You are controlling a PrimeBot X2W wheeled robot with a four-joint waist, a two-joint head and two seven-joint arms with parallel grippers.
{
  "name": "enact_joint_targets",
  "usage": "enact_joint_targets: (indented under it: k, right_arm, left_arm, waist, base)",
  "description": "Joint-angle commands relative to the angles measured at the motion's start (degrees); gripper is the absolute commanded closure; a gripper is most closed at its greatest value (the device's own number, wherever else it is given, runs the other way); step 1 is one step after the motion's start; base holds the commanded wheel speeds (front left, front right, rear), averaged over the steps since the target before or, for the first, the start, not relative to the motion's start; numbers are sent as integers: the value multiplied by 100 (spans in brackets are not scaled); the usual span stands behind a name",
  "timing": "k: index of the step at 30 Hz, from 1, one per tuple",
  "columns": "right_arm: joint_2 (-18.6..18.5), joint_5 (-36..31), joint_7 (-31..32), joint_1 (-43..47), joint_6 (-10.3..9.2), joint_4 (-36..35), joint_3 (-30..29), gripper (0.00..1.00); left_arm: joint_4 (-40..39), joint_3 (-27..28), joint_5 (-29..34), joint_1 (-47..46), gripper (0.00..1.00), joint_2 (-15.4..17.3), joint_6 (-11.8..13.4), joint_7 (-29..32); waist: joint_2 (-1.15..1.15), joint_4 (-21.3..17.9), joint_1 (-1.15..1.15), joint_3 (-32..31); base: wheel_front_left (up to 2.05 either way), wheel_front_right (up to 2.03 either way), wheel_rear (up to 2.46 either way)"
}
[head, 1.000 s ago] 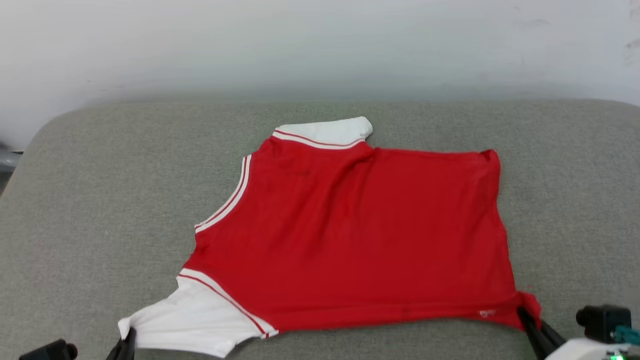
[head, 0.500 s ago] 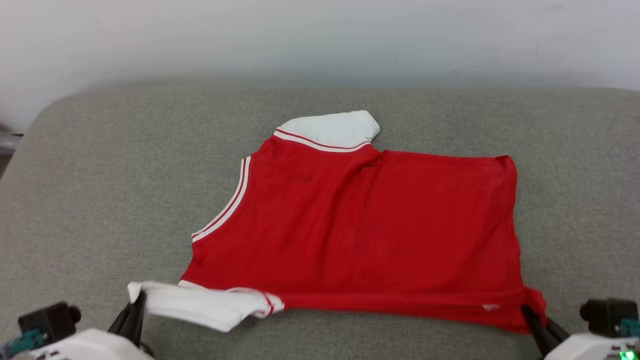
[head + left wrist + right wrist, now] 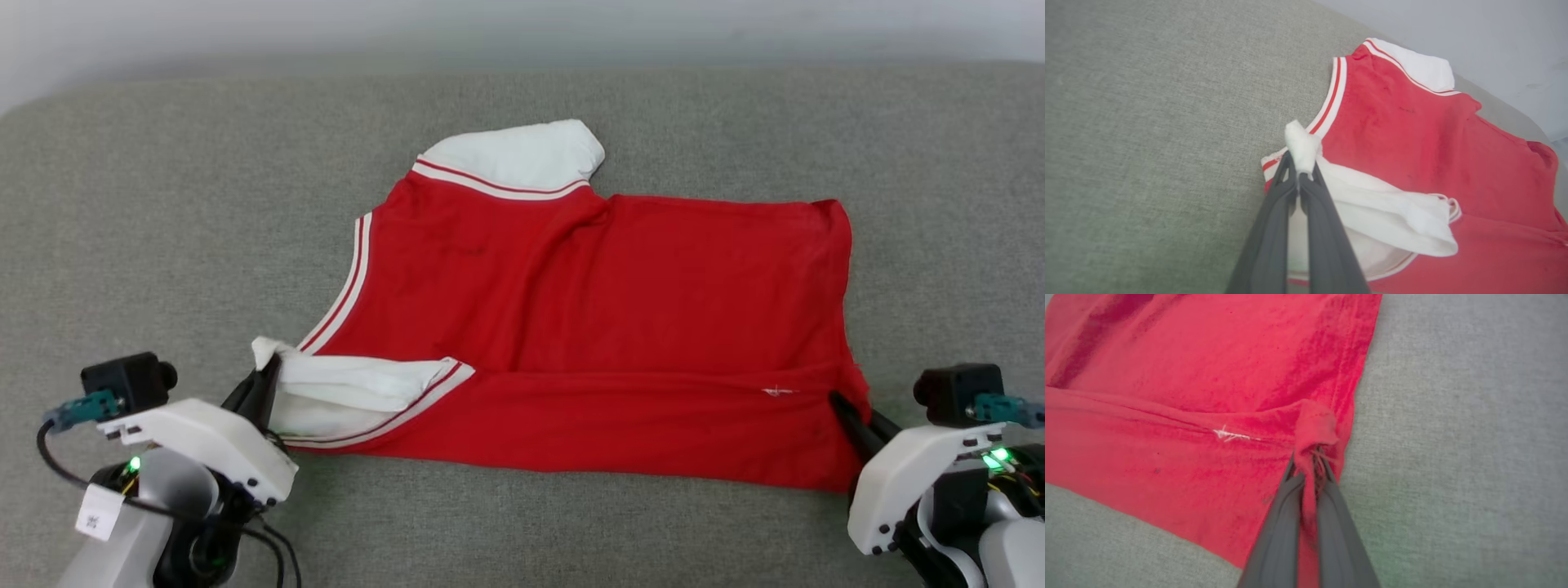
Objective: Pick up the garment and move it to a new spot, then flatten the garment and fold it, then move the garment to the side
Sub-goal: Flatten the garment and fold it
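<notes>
garment (image 3: 588,286): spread on the middle of the grey cushion (image 3: 147,212), near edge lapped over itself | my left gripper (image 3: 268,374): pinching its white sleeve tip, toward cushion's front | my right gripper (image 3: 839,406): pinching its red hem corner, toward cushion's front

In the middle of the head view lies the garment (image 3: 588,310), a red shirt with white sleeves and white stripes at the neck and arm holes. It is mostly flat, with the neck toward 9 o'clock and the hem toward 3 o'clock. The 6 o'clock edge is folded up over the body (one white sleeve rides on top). The other sleeve sticks out at 12 o'clock.
</notes>
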Motion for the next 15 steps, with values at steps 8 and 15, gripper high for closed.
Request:
enact_joint_targets:
  k: [8,15]
  right_arm:
    - [83,-82,-406,-500,-12,874,128,60]
    - [160,-29,-911,-677,-12,1337,287,0]
  left_arm:
    - [1109,-237,-52,-747,100,-297,-432,60]
    - [1704,-370,-203,-982,20,-435,-854,161]
  waist:
    - [0,-35,-1,376]
    - [0,-93,-1,381]
  base:
    - [0,0,0]
    - [0,0,0]
